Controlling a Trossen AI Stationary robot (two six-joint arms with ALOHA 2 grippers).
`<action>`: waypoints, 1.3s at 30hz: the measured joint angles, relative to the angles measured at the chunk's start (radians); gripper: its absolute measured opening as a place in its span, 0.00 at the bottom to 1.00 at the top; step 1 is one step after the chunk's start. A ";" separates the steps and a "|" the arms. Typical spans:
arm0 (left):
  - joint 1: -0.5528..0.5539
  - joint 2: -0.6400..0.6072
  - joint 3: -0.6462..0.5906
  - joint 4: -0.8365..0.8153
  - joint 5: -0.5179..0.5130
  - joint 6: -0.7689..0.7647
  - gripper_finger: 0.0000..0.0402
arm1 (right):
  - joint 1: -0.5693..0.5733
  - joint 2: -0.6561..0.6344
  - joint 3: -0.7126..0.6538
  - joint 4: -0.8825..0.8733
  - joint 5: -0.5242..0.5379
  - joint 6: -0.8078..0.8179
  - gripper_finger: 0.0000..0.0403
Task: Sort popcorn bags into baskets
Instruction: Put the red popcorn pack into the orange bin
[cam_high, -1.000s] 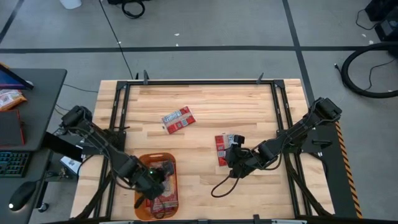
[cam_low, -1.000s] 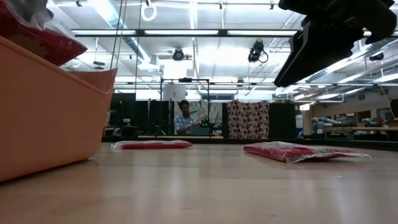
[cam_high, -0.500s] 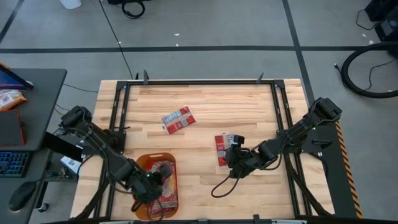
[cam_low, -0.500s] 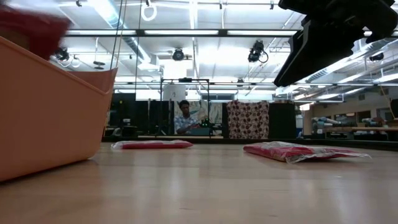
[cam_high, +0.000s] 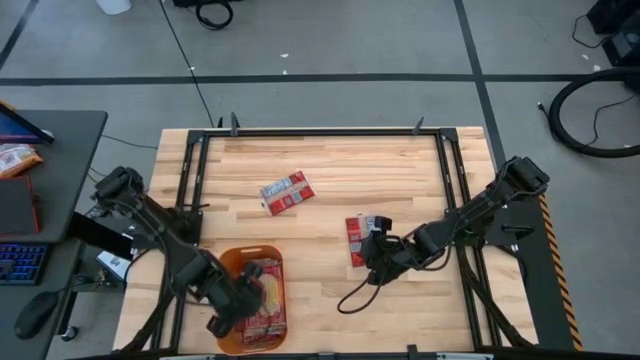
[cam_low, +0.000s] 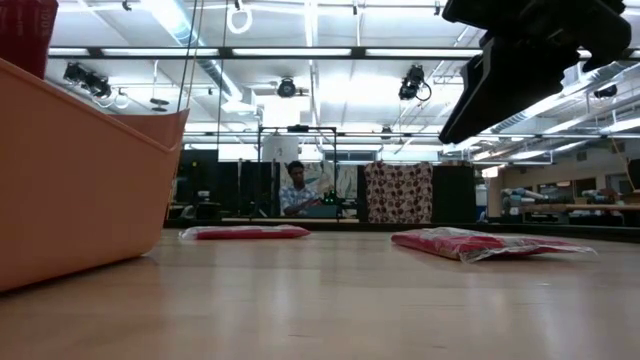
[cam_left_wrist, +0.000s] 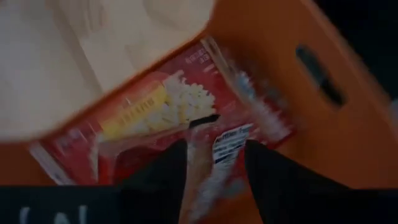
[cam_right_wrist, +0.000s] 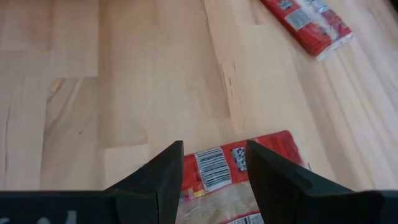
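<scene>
The orange basket (cam_high: 232, 262) stands at the table's near left and holds several red popcorn bags (cam_high: 266, 306). My left gripper (cam_high: 243, 298) hangs open over it, its fingers on either side of one bag's labelled end (cam_left_wrist: 229, 144). A red strip (cam_low: 25, 35) shows above the basket's wall (cam_low: 80, 180). My right gripper (cam_high: 372, 245) stands open above the end of a bag (cam_right_wrist: 242, 163) lying flat on the table right of centre, well clear of it in the low view. Another bag (cam_high: 287, 192) lies flat farther back. My left gripper points down into the basket with its fingers (cam_left_wrist: 165, 183) apart beside the bag's labelled end (cam_left_wrist: 229, 144). The view is blurred, and I cannot tell whether they touch it. The bag lies on the other bags in the basket.
A black cable (cam_high: 358, 292) loops from my right arm above the table. Dark frame rails (cam_high: 190, 180) run along the table's left and right sides. Bare wood lies between the basket and the two loose bags (cam_low: 245, 232) (cam_low: 480, 243).
My left gripper has drawn back toward the table's near left corner over the basket. The red bag that showed above the basket's rim in the low view has dropped and shifted, leaving only a red strip at that picture's edge. More of the bags in the basket show from above.
</scene>
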 joint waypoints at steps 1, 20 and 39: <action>0.015 -0.011 0.000 0.002 0.038 -0.059 0.42 | -0.002 0.000 0.000 0.000 -0.007 0.000 0.44; 0.387 -0.030 0.000 -0.035 -0.082 -0.294 0.43 | -0.035 0.000 0.000 0.010 -0.041 -0.023 0.44; 0.796 0.177 -0.001 0.035 -0.076 -0.013 0.55 | -0.040 0.000 0.000 0.037 -0.042 -0.060 0.44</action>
